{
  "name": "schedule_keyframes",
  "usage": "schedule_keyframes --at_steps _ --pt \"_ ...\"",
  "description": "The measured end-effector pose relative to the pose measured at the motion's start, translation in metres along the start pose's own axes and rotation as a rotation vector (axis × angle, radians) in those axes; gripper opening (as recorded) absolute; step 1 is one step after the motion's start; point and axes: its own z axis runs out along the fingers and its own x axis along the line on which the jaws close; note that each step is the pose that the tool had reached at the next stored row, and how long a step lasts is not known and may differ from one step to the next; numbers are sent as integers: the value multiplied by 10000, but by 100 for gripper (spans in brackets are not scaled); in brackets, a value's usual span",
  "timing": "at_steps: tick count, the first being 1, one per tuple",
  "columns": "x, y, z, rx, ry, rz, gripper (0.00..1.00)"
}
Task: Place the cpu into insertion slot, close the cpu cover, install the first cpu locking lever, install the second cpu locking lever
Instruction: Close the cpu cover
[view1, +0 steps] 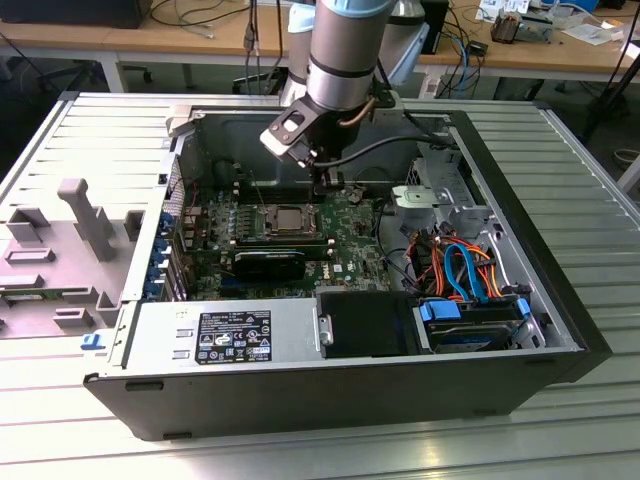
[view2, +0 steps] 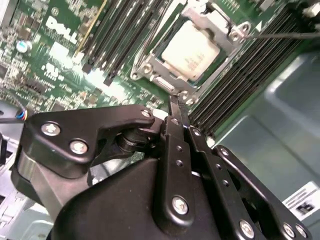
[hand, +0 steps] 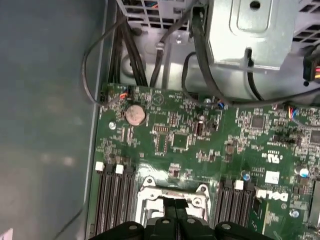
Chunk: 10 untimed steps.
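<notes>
Desks (view1: 150, 35) strung with cables line the far side of the room behind your cell. In front of them a slatted metal table (view1: 560, 130) carries an open computer case (view1: 300, 390), with a grey plastic fixture (view1: 85, 215) lying at the exterior view's left. Your arm (view1: 345, 50) comes down from the far side into the case, above the green motherboard (view1: 350, 225). A silver power supply (view1: 220, 335) sits along the near wall, and a drive (view1: 470, 325) with orange and blue cables (view1: 460, 265) lies toward the exterior view's right.

Your gripper (view2: 175, 107) hangs low over the board, its two black fingers pressed together to a narrow point. Nothing shows between them. The tip stands just beside the far right corner of the insertion slot (view1: 262, 224), between the banks of long black memory slots (view2: 125, 30); whether it touches the metal there you cannot tell.

The cpu cover (view2: 152, 67) lies flat over the slot. The cpu (view2: 192, 45) sits inside, its pale grey top showing through the cover's square cut-out. A coin battery (hand: 135, 115) sits on the board, well apart from the socket.
</notes>
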Motion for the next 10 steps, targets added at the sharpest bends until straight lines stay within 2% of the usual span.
schedule_keyframes --at_steps 5,7,10 --pt "11 -184 82 -4 19 -12 11" --pt "14 -307 143 -3 18 -14 11" --pt "1 -398 208 -3 18 -15 11"
